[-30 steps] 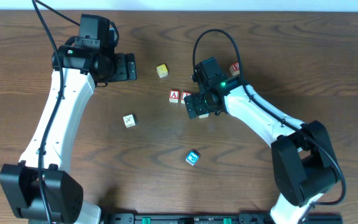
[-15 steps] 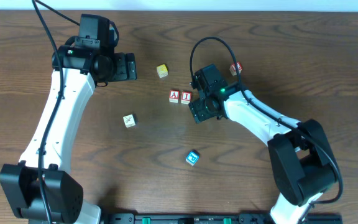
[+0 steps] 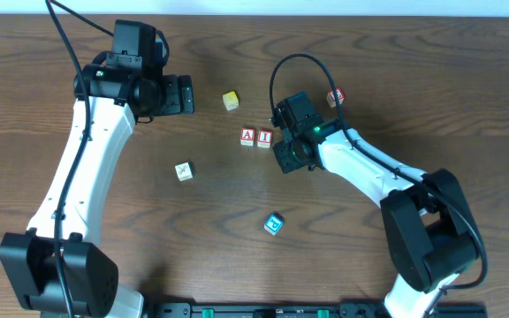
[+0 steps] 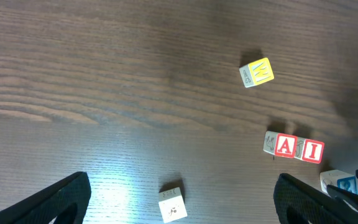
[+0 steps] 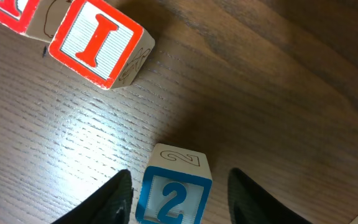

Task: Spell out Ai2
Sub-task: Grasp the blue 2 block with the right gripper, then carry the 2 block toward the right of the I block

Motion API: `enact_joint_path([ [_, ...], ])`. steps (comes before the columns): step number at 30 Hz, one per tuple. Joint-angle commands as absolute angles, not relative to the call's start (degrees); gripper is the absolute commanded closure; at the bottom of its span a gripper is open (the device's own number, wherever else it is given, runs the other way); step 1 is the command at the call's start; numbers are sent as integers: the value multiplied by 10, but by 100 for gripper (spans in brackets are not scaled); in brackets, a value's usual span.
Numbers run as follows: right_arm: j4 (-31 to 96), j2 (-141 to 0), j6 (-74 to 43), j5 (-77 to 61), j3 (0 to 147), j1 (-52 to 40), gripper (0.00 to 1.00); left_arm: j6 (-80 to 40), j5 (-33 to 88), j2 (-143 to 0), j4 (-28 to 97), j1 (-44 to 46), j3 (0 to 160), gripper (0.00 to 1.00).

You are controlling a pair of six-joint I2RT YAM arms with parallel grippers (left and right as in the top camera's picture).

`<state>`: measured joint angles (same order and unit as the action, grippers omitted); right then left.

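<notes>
The dark wooden worktop (image 3: 237, 221) filled the overhead view, with the left arm (image 3: 87, 168) running up the left side and the right arm (image 3: 360, 163) reaching in from the lower right toward the centre. The left claw (image 3: 186, 94) hung in the upper left, wide open and empty. The right claw (image 5: 179, 176) stood partly open astride the "2" cube (image 5: 174, 193), with a gap visible at one finger, so it was not clamped. Just above centre the "A" cube (image 3: 247, 136) and "I" cube (image 5: 98, 40) sat side by side with a small gap between them, the "2" cube near the "I", lower in the right wrist view. Scattered about were a yellow cube (image 3: 230, 100), a pale cube (image 3: 183, 170), another blue cube (image 3: 274, 223) and a red cube (image 3: 334, 96).
</notes>
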<state>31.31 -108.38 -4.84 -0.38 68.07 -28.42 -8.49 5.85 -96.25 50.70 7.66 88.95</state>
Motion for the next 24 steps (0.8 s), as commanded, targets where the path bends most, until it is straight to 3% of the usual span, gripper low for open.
enact_joint_path([
  [1, 311, -1091, -53, -5, 677, -290, 55, -73, 60, -964, 507, 76, 898, 5],
  [16, 316, -1111, -64, -18, 677, -290, 59, -73, 61, -964, 507, 76, 898, 5],
  [24, 314, -1112, -64, -18, 677, -289, 69, -73, 61, -964, 507, 76, 898, 5],
])
